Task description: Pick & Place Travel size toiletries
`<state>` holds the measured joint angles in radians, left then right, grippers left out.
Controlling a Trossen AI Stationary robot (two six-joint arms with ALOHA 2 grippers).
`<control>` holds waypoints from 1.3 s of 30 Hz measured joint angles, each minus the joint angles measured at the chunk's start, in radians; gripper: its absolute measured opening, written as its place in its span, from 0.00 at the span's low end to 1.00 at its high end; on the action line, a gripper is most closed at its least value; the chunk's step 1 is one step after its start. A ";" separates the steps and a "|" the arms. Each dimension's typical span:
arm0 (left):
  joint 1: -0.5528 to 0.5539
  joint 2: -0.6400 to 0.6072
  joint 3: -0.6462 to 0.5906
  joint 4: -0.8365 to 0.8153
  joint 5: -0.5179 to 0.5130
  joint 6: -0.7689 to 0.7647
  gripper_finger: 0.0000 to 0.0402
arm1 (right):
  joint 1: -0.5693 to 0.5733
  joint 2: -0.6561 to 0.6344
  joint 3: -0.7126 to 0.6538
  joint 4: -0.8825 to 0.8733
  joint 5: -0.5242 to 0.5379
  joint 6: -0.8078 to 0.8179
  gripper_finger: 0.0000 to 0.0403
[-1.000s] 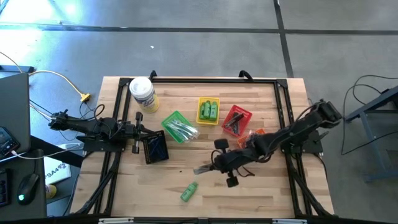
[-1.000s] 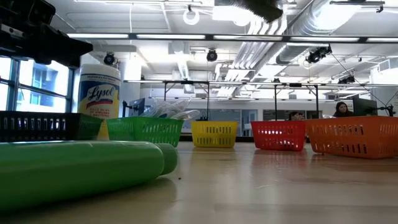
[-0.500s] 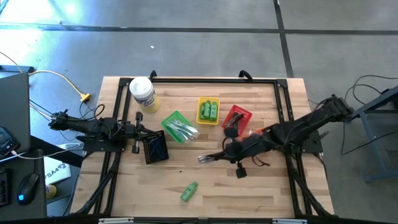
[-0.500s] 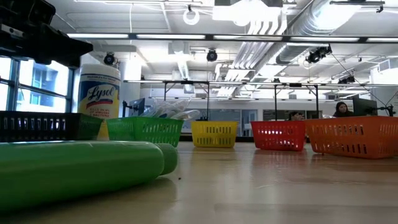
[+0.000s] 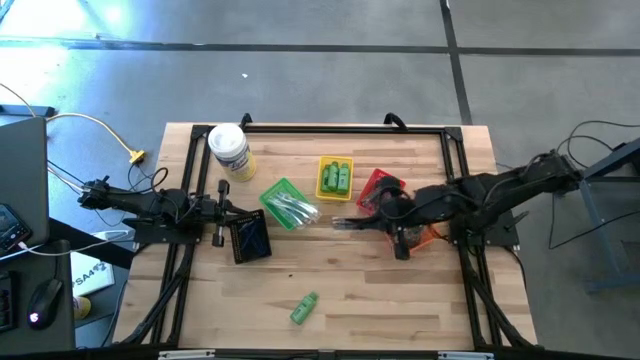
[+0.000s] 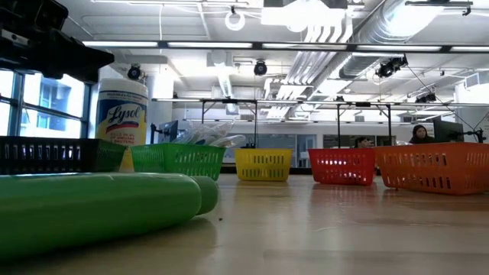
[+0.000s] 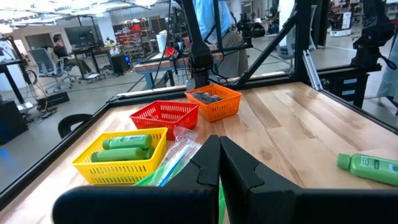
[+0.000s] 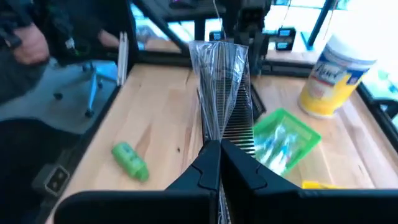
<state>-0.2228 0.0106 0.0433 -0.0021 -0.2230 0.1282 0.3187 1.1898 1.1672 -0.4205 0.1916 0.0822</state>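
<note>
My right gripper [image 5: 358,224] hovers over the table's middle, in front of the red basket [image 5: 380,186], shut on a clear-wrapped dark comb [image 8: 219,93]. A green bottle [image 5: 305,308] lies on its side near the front edge; the low view shows it close up as the green bottle [image 6: 99,206]. Three more green bottles lie in the yellow basket [image 5: 335,178]. Clear-wrapped pieces sit in the green basket [image 5: 285,203]. My left gripper [image 5: 230,208] waits shut at the table's left, over the black basket [image 5: 248,238]. My right gripper pinches one end of the wrapped comb [image 8: 215,138] between its two fingers. The fingers come from the table's right side, slanting a little downward. The comb sticks out ahead of the fingertips, roughly along them, toward the table's left, lifted clear of the table.
A white-lidded Lysol jar [image 5: 230,150] stands at the far left. An orange basket [image 5: 425,232] sits partly under my right arm. A black frame [image 5: 345,128] borders the wooden table. Bare wood lies around the green bottle along the front.
My right gripper, staying shut on the wrapped comb, has risen and drawn back toward the table's far and right edges, from near the front middle to beside the red basket. The comb has gone with it, well clear of the table.
</note>
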 joint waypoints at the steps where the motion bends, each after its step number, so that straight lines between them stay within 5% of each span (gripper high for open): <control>1: 0.000 0.000 0.000 0.000 0.000 0.000 0.00 | 0.000 -0.009 -0.009 0.015 0.000 0.000 0.01; 39: 0.000 0.000 0.000 0.001 -0.008 0.001 0.00 | -0.031 -0.867 -0.645 0.034 0.145 0.135 0.01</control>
<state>-0.2226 0.0105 0.0433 -0.0013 -0.2306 0.1287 0.2874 0.3226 0.5220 -0.3862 0.3362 0.2173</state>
